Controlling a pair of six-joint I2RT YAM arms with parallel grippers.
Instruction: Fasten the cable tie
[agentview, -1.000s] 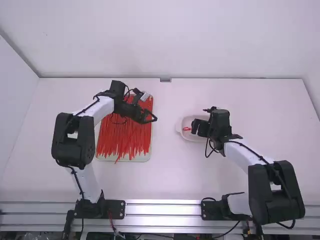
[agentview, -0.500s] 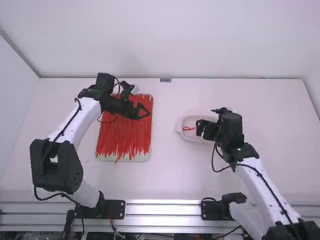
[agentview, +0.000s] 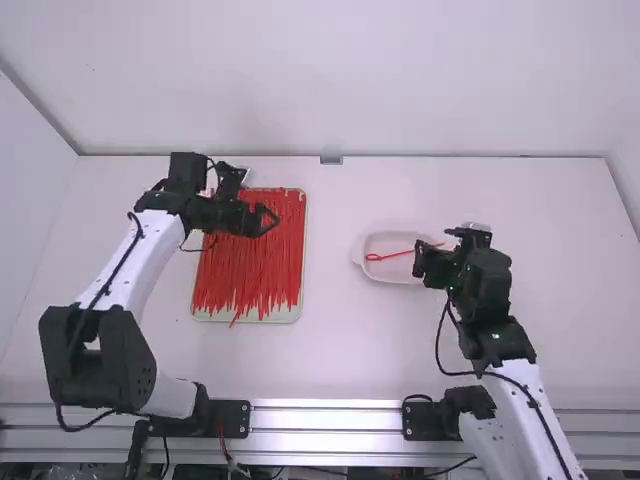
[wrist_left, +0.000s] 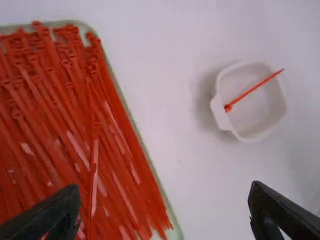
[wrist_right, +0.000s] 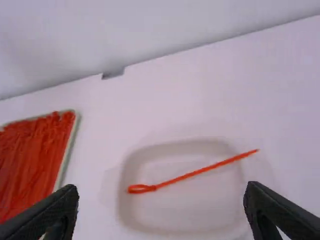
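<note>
A fastened red cable tie (agentview: 396, 254) (wrist_left: 251, 90) (wrist_right: 190, 174), with a small loop at one end, lies in the white bowl (agentview: 377, 268) (wrist_left: 240, 133) (wrist_right: 130, 212) right of the table's middle. Several loose red cable ties (agentview: 250, 262) (wrist_left: 50, 115) (wrist_right: 30, 150) cover a tray (agentview: 298, 300) left of it. My left gripper (agentview: 258, 218) (wrist_left: 165, 220) hangs open and empty above the tray's far end. My right gripper (agentview: 430, 265) (wrist_right: 160, 230) is open and empty, just right of the bowl.
The white table stretches bare around the tray and the bowl. A small grey tab (agentview: 331, 159) (wrist_right: 112, 74) sits at the table's far edge, against the white back wall.
My right gripper has drawn back from the bowl toward the right, leaving the looped tie in it. My left gripper has pulled back left along the tray's far end.
</note>
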